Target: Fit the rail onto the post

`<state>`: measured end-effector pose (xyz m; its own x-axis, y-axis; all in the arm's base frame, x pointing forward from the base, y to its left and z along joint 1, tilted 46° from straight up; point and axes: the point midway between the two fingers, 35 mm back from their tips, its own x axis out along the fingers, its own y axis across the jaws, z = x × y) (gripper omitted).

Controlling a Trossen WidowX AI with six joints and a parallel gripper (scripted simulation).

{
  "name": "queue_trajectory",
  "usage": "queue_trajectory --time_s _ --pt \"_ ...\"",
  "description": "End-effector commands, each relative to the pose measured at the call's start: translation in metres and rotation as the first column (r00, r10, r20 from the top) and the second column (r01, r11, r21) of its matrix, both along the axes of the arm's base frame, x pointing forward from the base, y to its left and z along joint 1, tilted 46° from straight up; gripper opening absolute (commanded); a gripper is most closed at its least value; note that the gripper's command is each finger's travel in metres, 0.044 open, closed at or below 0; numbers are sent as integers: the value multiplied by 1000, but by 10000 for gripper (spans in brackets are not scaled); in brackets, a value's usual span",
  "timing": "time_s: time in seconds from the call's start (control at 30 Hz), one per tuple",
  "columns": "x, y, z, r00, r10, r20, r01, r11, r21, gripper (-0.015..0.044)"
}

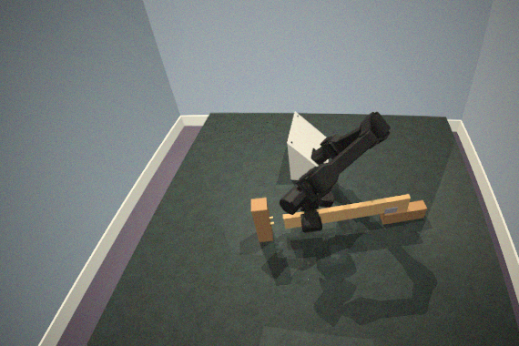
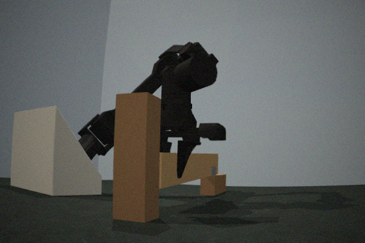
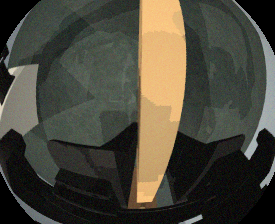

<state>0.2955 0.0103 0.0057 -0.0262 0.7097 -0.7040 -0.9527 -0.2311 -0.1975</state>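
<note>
The wooden rail is raised off the table at its near end and looks close to level. Its far end sits at the grey bracket on the low footboard block. My gripper is shut on the rail near its near end, one finger on each side. The post stands upright; its two pegs point at the rail end across a small gap. The holes are hidden, so exact alignment cannot be told.
The white wedge-shaped base block stands behind the rail, with the arm reaching over from it. The dark table carries shadows in front of the rail. Walls stand around the table.
</note>
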Motion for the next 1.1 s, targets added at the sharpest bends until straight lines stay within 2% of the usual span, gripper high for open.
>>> queue_trajectory --time_s 0.0,1.07 --pt "1 -4 3 1000 -5 4 5 1000 0 0" --pt "1 -10 9 1000 -5 4 5 1000 0 0"
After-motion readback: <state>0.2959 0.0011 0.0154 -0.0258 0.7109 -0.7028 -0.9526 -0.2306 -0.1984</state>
